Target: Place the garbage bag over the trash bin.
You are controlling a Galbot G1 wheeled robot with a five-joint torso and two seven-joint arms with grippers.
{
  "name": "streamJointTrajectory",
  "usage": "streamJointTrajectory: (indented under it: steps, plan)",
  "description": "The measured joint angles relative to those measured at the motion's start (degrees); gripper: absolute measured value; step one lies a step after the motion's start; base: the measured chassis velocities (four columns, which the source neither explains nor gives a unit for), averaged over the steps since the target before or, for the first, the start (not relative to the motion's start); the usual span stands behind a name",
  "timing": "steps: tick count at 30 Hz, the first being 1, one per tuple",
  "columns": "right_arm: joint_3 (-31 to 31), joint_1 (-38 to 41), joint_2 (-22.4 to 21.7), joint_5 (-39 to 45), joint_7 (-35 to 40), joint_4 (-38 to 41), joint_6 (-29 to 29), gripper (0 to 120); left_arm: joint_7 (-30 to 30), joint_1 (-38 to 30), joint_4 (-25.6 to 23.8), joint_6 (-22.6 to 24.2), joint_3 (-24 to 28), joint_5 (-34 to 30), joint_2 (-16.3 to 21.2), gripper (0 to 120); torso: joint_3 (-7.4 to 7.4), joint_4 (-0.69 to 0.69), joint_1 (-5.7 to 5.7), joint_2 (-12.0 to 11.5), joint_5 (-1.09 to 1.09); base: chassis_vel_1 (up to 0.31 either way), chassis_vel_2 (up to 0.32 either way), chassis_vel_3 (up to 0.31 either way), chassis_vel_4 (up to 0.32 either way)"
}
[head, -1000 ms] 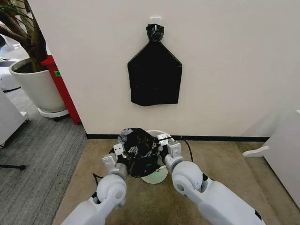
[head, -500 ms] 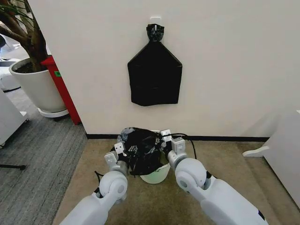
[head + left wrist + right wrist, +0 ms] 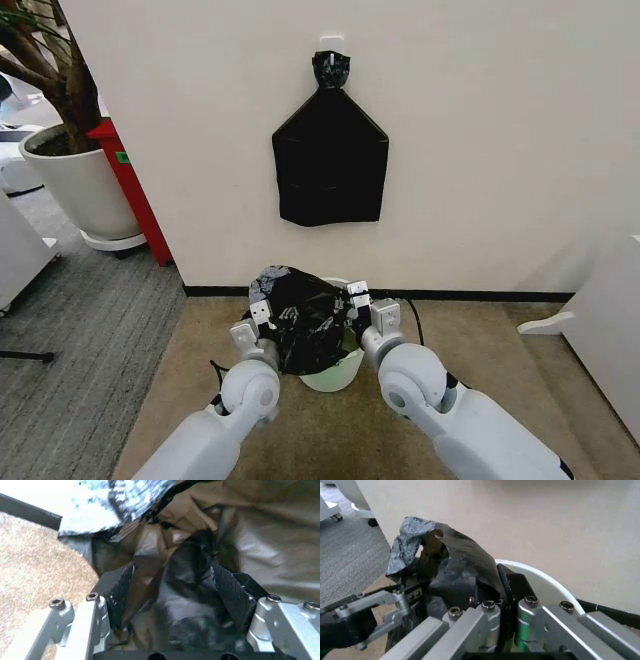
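Two grippers flank the garbage bag [image 3: 305,320] low against the far wall in the head view: the left gripper [image 3: 255,325] at its left side, the right gripper [image 3: 365,305] at its right, each gathered into the crinkled black film. The bag billows above the trash bin [image 3: 332,377], whose cream wall shows at the near-right, below the plastic, its rim also peeking out behind. The bag's mouth faces left, the bin directly beneath and between both arms, neither clearly nearer; the coming move turns on that vertical drop. The black bundle [image 3: 330,165] hangs on the wall above, a plant pot [image 3: 75,185] stands far left.

In the left wrist view, the left gripper [image 3: 170,588] holds its dark pads part-spread with a fold of garbage bag [image 3: 190,577] bunched between them, carpet [image 3: 35,558] to one side.

In the right wrist view, the right gripper [image 3: 492,588] is clamped on the garbage bag [image 3: 455,555] at the trash bin [image 3: 545,581] rim, the bag's edge standing up over the opening.

Against a second ago, both arms have shifted slightly to the right, and the bag now covers less of the bin, leaving slightly more white showing.
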Motion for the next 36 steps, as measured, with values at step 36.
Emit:
streamJointTrajectory:
  steps: [36]
  plan:
    - [-1.1,0.0,0.2,-1.0,-1.1,-0.2,1.0,0,-9.4,-3.9,-3.5,20.5,0.5,-10.0,2.6,77,0.00,0.01,0.00,0.0,-0.01,0.000,0.000,0.000,0.000]
